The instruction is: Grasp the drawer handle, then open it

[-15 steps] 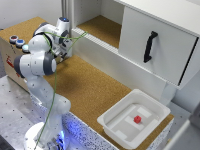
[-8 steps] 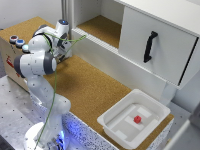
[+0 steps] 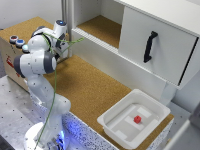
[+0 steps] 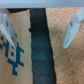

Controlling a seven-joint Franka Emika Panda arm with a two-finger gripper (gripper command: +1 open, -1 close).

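Drawer handle [image 3: 150, 46] upright on white drawer [image 3: 155, 42], cork-topped table [image 3: 95, 87], end effector [image 4: 42, 30] wide, holding nothing

A cork-covered worktop [image 3: 95, 90] runs across the scene under even, soft light. A white cabinet frame [image 3: 100, 50] stands along its far side, with a cork shelf [image 3: 102, 27] inside. A pale wall [image 3: 22, 10] rises behind.

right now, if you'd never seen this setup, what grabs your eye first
The white Franka arm dominates the exterior view's left, its tool open over the cork surface. At the upper right, a black drawer handle stands out on the white drawer. Lower right, a small red object lies in a white tray.
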